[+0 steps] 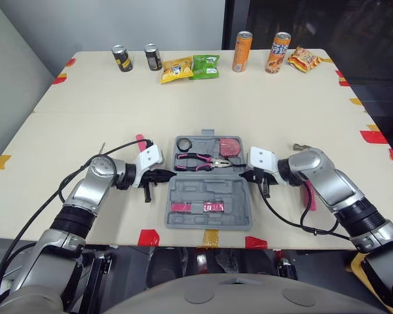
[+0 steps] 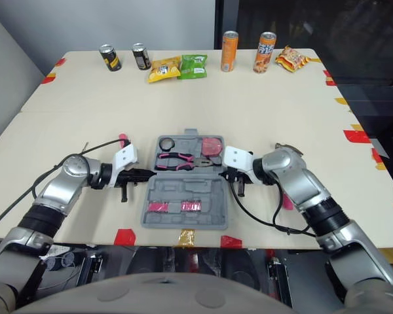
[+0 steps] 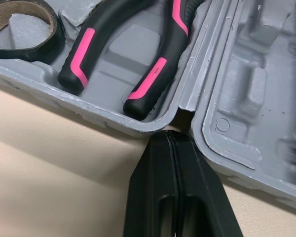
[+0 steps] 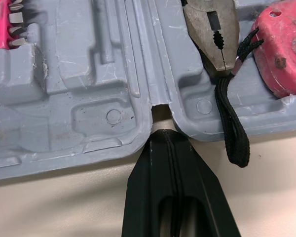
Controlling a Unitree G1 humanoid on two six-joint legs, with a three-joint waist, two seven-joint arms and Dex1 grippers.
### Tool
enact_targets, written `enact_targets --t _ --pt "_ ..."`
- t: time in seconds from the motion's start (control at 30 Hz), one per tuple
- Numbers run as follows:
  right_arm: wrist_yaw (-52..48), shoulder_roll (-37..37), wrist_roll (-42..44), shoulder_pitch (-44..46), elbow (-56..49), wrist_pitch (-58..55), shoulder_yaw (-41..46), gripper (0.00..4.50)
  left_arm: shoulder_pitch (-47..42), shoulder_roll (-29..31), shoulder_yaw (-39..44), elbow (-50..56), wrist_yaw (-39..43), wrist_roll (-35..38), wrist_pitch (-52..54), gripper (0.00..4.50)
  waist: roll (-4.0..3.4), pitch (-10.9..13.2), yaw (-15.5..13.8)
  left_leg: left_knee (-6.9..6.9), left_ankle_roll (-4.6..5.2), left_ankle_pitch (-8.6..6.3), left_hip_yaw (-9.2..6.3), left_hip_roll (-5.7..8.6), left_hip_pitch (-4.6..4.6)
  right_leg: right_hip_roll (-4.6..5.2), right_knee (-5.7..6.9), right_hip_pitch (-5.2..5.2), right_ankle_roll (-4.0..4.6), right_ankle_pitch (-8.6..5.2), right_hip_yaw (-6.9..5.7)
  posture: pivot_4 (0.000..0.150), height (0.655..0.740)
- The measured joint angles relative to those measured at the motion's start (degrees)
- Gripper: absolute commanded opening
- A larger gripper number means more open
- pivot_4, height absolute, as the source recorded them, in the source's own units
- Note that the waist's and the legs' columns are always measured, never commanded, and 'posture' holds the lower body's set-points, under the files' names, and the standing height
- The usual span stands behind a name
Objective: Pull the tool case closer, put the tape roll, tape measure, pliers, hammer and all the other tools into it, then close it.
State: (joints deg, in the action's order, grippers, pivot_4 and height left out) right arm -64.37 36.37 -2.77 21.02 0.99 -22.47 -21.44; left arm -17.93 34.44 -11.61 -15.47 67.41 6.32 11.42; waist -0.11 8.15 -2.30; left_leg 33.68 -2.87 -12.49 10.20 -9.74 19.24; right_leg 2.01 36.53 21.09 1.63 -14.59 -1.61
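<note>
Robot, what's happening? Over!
Left end effector and right end effector shut, at tool case hinge. Open; pliers, tape roll, tape measure inside. Its strap overhangs rim.

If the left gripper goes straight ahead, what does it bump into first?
The rim of the case, right at the hinge notch between its two halves. The shut left gripper looks almost touching it, though depth is hard to judge. The pliers lie just beyond.

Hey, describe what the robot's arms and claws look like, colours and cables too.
The left arm and right arm are silver-grey with rounded joints. Each wrist carries a white block. The left claw and right claw are tapering black fingers. Black cables loop beside both arms.
</note>
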Motion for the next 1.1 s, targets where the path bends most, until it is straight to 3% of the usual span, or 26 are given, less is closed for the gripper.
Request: enact_targets --t 1.1 --pt "0.09 -1.82 -1.16 -0.45 -3.83 -5.03 0.38 0.0 0.86 2.1 0.32 3.62 -0.04 -0.18 2.26 0.03 0.03 0.14 0.51 -0.91 0.29 0.28 0.09 -0.09 0.08 -0.23 -0.84 0.22 0.14 0.05 0.0 0.15 0.74"
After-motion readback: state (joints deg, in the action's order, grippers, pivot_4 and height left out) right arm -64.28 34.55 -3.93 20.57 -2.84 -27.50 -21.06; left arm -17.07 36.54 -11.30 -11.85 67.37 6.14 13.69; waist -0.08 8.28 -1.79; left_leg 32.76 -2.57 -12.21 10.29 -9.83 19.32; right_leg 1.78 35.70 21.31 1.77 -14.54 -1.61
